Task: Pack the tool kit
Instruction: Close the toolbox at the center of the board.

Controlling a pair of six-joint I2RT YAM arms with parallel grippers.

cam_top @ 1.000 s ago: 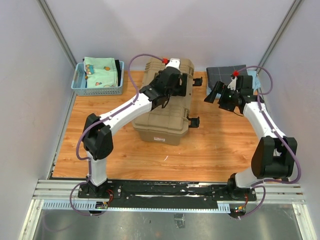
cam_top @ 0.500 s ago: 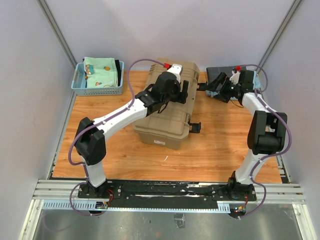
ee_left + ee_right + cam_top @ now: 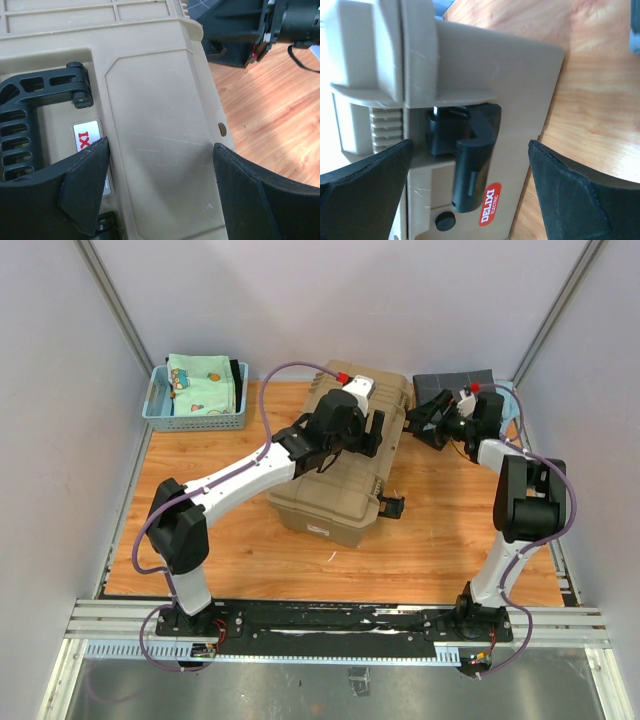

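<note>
The tool kit is a large tan plastic toolbox (image 3: 335, 485) with its lid down, standing mid-table and turned at an angle. My left gripper (image 3: 372, 432) hovers open over the lid (image 3: 160, 125), its fingers (image 3: 85, 175) straddling the flat panel beside the black recessed handle (image 3: 35, 107). My right gripper (image 3: 422, 422) is open at the box's right side. Between its fingertips (image 3: 470, 147) lies a black latch (image 3: 470, 165) next to a red label (image 3: 490, 204). A second latch (image 3: 392, 506) sticks out from the same side, nearer the front.
A blue mesh basket (image 3: 160, 410) of patterned cloth sits at the back left. A folded dark grey cloth (image 3: 455, 385) lies at the back right, just behind my right gripper. Bare wooden tabletop (image 3: 440, 540) shows in front of and right of the toolbox.
The toolbox has turned and its far end has shifted right. My left gripper moved toward the front along the lid. My right arm swung in, bringing its gripper to the far side latch.
</note>
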